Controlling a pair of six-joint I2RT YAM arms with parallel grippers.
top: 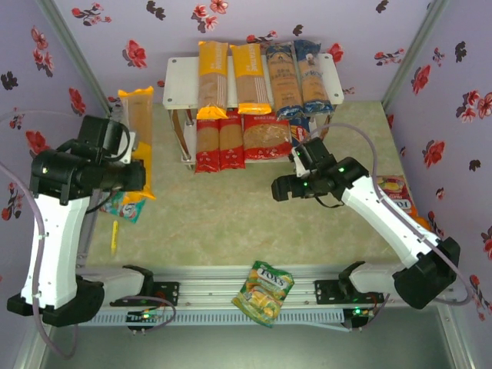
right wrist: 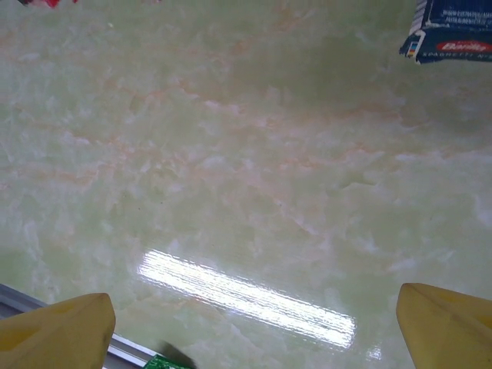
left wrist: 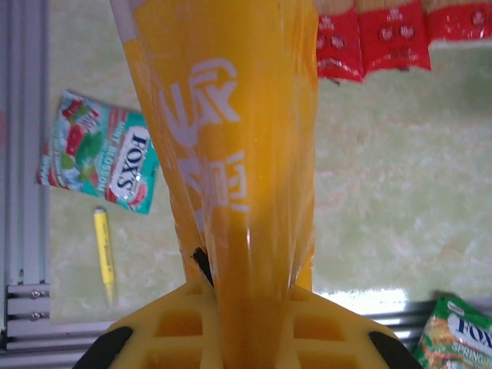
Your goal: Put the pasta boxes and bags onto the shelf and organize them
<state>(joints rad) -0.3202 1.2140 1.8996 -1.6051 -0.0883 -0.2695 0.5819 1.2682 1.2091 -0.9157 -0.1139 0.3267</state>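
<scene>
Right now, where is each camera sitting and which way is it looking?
Top: above and behind the arms, looking down at the table and shelf; both arms show, with left gripper and right gripper.
Left wrist: on the left arm, looking past the shut left gripper along the yellow bag to the red packs.
Right wrist: on the right arm, looking down at the table past the open right gripper; blue pack at the top.
Shared: top and left wrist both show the yellow bag and red packs.

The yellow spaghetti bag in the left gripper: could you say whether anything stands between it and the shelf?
Nothing visible does: the yellow spaghetti bag, in the left gripper, is beside the bare left end of the shelf.
</scene>
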